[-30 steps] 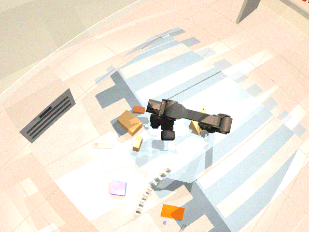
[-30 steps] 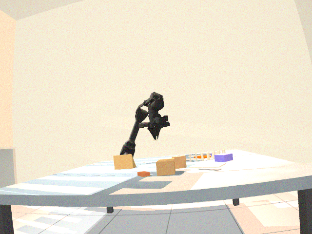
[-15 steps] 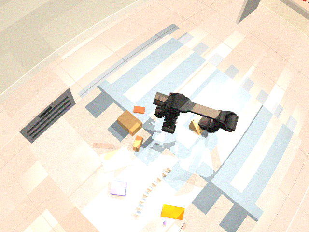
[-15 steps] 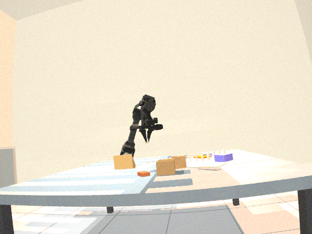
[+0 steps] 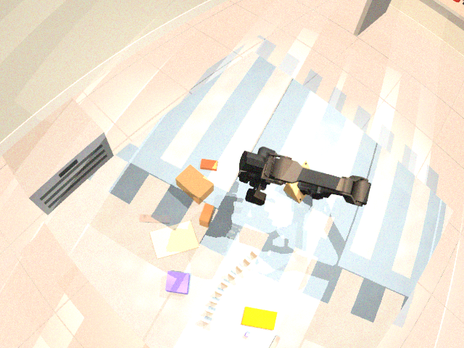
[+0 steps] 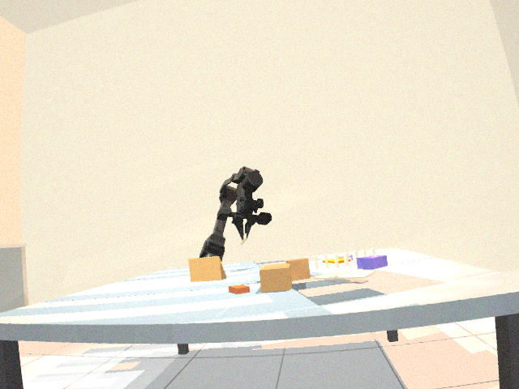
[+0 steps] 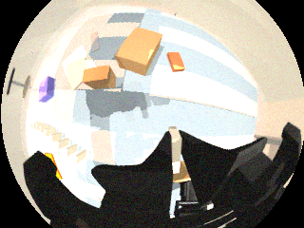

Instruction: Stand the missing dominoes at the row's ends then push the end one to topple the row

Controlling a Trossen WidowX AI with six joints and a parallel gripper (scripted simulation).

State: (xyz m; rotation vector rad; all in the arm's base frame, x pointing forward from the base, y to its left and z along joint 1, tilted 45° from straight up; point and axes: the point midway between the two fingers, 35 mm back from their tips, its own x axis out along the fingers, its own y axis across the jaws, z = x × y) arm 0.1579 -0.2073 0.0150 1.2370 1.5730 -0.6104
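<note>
Sheet, pale and flat, lies at the left of the top view, with a purple block near it. Next come a big tan block, a smaller orange-brown block and a flat red-orange piece.

Further right, the row of standing dominoes runs in a gentle curve on the bench, with a yellow slab beside it.

Rightmost is the arm, its pincer aloft, pointing down, well apart from the row. The fingers are closed on a pale domino; in fairness, the top view hides the tips, and how squarely it sits is hard to judge.

I take the step in hand to be carrying this domino to one end of the row; which end I cannot tell. The next move calls for a high approach, the piece turned to follow the curve, then an upright lowering at matching spacing and a soft release. Any push should wait until both ends are complete.
</note>
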